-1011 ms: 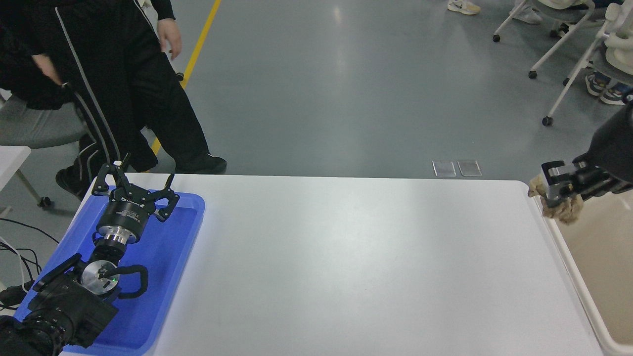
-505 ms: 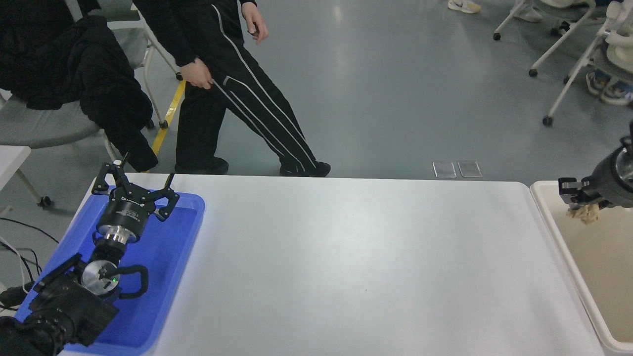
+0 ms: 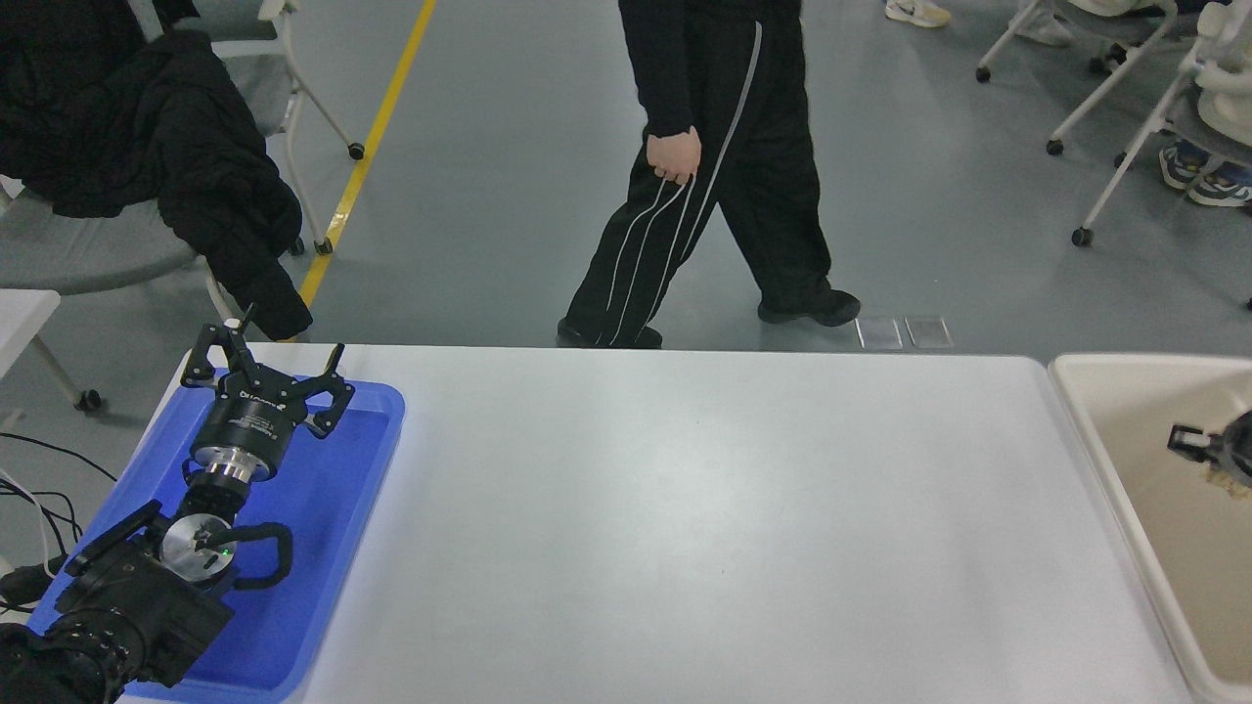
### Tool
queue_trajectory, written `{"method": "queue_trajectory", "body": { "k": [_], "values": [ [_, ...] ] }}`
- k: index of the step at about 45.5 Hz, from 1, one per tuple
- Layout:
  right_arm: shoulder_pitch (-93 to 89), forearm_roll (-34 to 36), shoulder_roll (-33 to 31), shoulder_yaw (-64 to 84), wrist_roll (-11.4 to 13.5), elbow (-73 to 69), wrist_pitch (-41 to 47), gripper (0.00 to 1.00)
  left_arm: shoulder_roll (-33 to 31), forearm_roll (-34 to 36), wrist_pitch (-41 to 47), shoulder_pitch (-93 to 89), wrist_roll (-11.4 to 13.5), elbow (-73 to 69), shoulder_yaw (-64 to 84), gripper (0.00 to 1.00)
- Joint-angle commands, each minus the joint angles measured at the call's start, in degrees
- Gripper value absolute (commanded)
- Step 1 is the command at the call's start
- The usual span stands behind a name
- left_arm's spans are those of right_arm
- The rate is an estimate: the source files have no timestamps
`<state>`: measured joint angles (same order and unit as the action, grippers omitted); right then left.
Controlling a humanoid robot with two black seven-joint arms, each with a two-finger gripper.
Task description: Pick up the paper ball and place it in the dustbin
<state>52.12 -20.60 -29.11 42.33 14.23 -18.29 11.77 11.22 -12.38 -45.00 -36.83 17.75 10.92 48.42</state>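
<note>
White counter (image 3: pixel 685 528) across the middle, bare between its two ends; grey floor beyond, with a yellow line (image 3: pixel 377 147) running away at far left. Blue tray (image 3: pixel 323 548) on the counter's near left corner, left end effector (image 3: pixel 269 376) parked over it, fingers spread apart. Cream dustbin (image 3: pixel 1095 420) just beside the counter's right end, cut off by the picture's right edge. Far left, grey chair (image 3: pixel 88 244) draped with a black jacket (image 3: pixel 147 127); far right, wheeled chairs (image 3: pixel 1105 127). Person (image 3: pixel 724 166) in black striped trousers walking along the far side, cropped at the top.

Right end effector (image 3: pixel 1213 452) only a sliver at the right edge, over the dustbin's inside; open or closed cannot be told. Paper ball (image 3: pixel 1223 479) a small tan scrap showing just under it, mostly hidden; gripped or loose cannot be told.

Half a second ago, end effector and ball further left, over the dustbin's far left rim; person then further left.
</note>
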Motion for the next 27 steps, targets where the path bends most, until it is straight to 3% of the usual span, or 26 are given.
{"method": "queue_trajectory", "body": {
  "k": [1, 13, 14, 17, 19, 22, 23, 27],
  "values": [
    [-10.8, 0.1, 4.2, -6.7, 0.0, 9.2, -3.5, 0.00, 0.0, -0.1, 0.0, 0.0, 0.0, 0.0, 0.1, 1.00],
    [-11.4, 0.1, 5.1, -8.1, 0.0, 9.2, -4.3, 0.00, 0.0, -0.1, 0.0, 0.0, 0.0, 0.0, 0.1, 1.00],
    [-11.4, 0.1, 5.2, -8.4, 0.0, 9.2, -4.3, 0.04, 0.0, -0.1, 0.0, 0.0, 0.0, 0.0, 0.1, 1.00],
    [-11.4, 0.1, 5.3, -9.0, 0.0, 9.3, -4.3, 0.51, 0.0, -0.1, 0.0, 0.0, 0.0, 0.0, 0.1, 1.00],
    [-11.3, 0.1, 5.3, -9.2, 0.0, 9.3, -4.6, 0.74, 0.0, -0.1, 0.0, 0.0, 0.0, 0.0, 0.1, 1.00],
    [-11.2, 0.1, 5.2, -9.3, 0.0, 9.3, -5.5, 0.89, 0.0, -0.1, 0.0, 0.0, 0.0, 0.0, 0.1, 1.00],
    [-11.2, 0.2, 5.3, -9.4, 0.0, 9.2, -5.5, 1.00, 0.0, -0.1, 0.0, 0.0, 0.0, 0.0, 0.1, 1.00],
    [-11.2, 0.2, 5.2, -9.4, 0.0, 9.2, -5.5, 1.00, 0.0, -0.1, 0.0, 0.0, 0.0, 0.0, 0.1, 1.00]
  ]
}}
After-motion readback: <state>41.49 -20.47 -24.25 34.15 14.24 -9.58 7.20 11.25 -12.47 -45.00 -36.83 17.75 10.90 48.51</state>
